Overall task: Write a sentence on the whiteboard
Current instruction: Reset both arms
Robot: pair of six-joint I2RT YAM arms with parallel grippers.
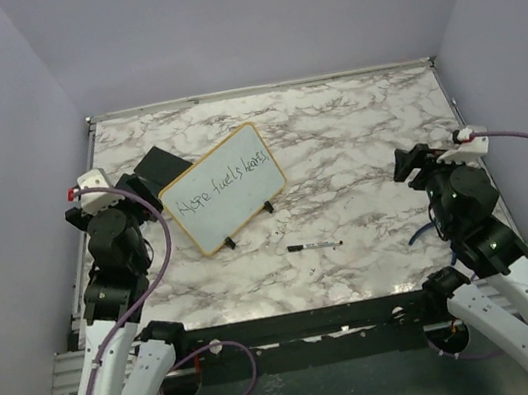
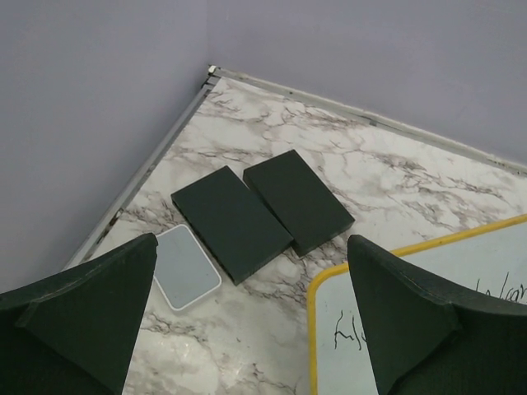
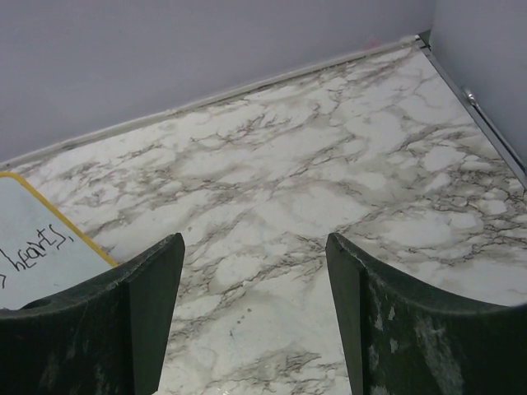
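Whiteboard (image 1: pixel 224 188) stands angled, left of centre on the marble table (image 1: pixel 366 140), the sentence (image 1: pixel 222 186) "Hope fuels hearts" across it. Left gripper (image 2: pixel 251 247) gapes wide, holding nothing, above two black blocks (image 2: pixel 263 210). Right gripper (image 3: pixel 254 247) parted, empty, touching nothing.

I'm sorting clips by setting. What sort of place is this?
Probably a lab test cell, not a home or office: plain lilac walls box in a marble-patterned table, with a left arm and right arm bolted at its near edge and a whiteboard on it.
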